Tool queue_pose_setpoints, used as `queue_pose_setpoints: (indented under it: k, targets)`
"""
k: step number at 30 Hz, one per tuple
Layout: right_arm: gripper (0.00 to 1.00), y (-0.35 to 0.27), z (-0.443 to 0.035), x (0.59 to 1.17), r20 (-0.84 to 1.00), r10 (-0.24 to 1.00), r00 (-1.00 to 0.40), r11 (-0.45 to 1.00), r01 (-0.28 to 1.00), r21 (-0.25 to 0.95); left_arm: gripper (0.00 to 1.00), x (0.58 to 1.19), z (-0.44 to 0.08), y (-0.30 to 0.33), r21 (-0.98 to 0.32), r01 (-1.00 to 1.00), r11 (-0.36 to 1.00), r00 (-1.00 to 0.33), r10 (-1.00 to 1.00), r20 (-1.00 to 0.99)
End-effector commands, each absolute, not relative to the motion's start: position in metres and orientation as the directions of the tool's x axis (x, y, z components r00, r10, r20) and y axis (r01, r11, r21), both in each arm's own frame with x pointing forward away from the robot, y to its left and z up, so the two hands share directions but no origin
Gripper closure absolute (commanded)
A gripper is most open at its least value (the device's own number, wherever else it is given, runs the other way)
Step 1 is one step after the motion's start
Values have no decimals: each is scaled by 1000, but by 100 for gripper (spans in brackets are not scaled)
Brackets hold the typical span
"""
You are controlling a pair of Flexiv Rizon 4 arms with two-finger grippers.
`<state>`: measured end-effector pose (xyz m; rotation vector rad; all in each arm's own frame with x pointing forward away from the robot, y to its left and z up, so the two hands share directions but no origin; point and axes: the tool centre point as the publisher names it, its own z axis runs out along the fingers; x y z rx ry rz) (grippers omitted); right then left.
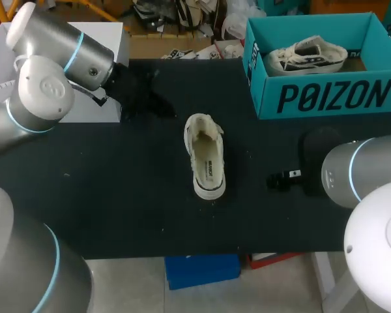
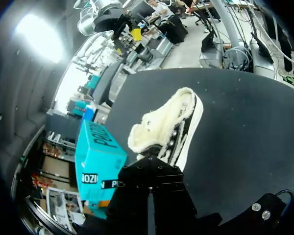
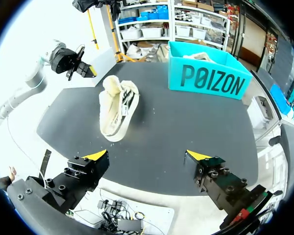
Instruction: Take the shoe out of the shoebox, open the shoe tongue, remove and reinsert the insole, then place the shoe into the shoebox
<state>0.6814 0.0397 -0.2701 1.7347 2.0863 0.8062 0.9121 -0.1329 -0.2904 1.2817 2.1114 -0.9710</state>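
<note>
The right gripper point(image 3: 147, 155) has its fingers wide apart at the table point(image 3: 186, 127) edge, holding nothing. The left gripper point(image 1: 140, 94) is a dark blur, and its fingers are shut. The shoe point(image 1: 205, 156) lies mid-table, outside the shoebox point(image 1: 326, 98), which holds a second shoe point(image 1: 306, 55).

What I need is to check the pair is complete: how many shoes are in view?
2. The loose shoe lies on the black table near its middle; the boxed shoe lies inside the teal shoebox. The box's walls could hide another.
</note>
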Motion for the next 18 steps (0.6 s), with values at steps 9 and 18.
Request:
queue_pose_setpoints:
  k: [9,18]
  targets:
    - [0,41,-272,681,115,969,-217,106,792,601,100,941,-311,-166,-248,879,406,-457,572,-681]
    - [0,41,-272,681,115,969,-217,106,792,601,100,944,-324,-190,-258,887,383,-452,603,-657]
